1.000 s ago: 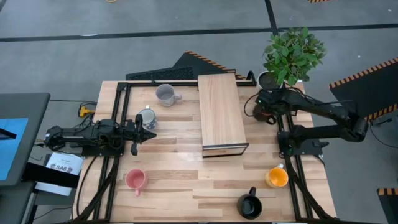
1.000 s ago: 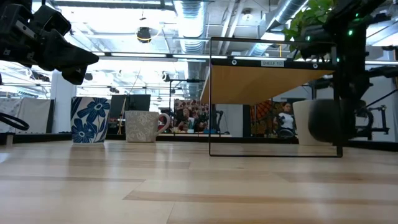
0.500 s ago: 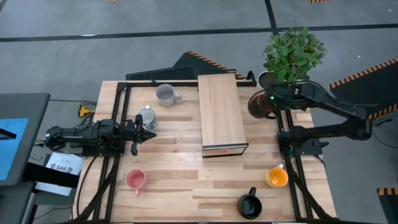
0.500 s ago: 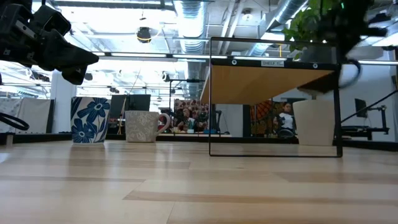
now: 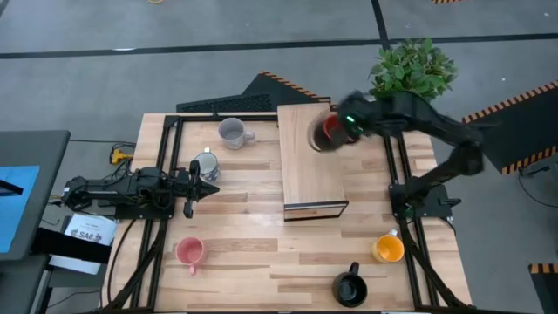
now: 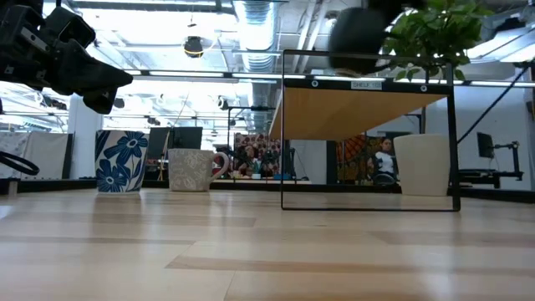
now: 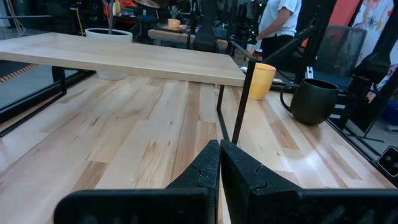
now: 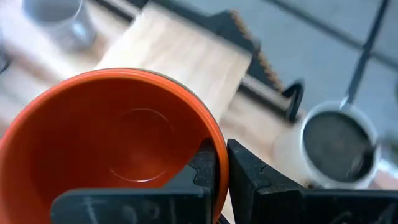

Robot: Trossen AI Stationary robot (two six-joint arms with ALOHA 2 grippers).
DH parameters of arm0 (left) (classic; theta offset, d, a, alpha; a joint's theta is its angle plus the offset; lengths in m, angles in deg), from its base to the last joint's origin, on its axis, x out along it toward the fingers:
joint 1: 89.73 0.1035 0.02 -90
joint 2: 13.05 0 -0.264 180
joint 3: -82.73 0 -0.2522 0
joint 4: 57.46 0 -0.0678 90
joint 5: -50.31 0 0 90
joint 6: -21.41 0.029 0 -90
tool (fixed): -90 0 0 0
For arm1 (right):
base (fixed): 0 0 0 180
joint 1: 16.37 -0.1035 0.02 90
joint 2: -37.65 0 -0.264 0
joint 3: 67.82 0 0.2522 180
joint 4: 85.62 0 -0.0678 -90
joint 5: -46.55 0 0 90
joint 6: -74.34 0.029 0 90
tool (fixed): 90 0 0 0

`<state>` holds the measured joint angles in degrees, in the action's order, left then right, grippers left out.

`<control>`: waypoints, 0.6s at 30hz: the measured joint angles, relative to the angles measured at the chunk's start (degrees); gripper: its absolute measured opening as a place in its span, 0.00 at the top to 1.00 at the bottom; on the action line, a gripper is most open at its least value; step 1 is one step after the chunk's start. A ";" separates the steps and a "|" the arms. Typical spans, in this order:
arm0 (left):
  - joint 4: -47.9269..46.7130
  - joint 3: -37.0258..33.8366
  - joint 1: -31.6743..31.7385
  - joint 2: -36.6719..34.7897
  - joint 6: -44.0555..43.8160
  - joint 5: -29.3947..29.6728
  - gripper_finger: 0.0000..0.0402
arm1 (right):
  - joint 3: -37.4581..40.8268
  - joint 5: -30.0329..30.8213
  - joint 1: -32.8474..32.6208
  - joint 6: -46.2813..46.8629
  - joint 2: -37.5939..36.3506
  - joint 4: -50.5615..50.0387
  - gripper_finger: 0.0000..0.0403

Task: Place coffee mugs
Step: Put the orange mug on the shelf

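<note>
Above the far end of the wooden shelf, the right gripper carries the red mug clear of the board, its fingers pinched on the mug's rim, one inside and one outside. Behind it, at the far right corner, stands the plant pot.

At the left edge of the worktop the left gripper waits low, its fingers pressed together on nothing, just beside the blue-and-white mug. The grey mug sits farther off, left of the shelf. The pink mug is near the left front corner, the black mug at the near edge toward the right, and the yellow mug to its right, a little farther back.
</note>
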<state>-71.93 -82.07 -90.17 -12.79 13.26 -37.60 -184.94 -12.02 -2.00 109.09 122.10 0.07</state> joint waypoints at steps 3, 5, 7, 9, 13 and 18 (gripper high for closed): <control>0.00 0.01 0.02 -0.01 0.01 0.00 1.00 | -5.24 2.32 3.10 -5.40 6.29 0.91 0.90; 0.00 0.01 0.00 0.01 -0.01 0.00 1.00 | -7.62 2.38 5.34 -8.50 9.71 1.83 0.90; 0.00 0.00 0.00 -0.01 -0.01 0.02 1.00 | -9.44 2.35 7.58 -10.91 12.56 3.57 0.90; 0.00 -0.01 0.02 0.00 0.01 0.00 1.00 | -10.75 2.01 9.55 -12.58 15.16 4.43 0.90; 0.00 -0.01 0.02 -0.01 0.01 0.00 1.00 | -12.11 1.12 13.07 -15.37 19.17 5.51 0.90; 0.00 0.00 0.01 -0.01 0.00 0.00 1.00 | -12.31 -3.40 16.94 -15.91 21.72 6.22 0.90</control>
<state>-71.93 -82.07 -90.16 -12.80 13.25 -37.60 -197.26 -15.42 14.94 93.18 143.83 6.29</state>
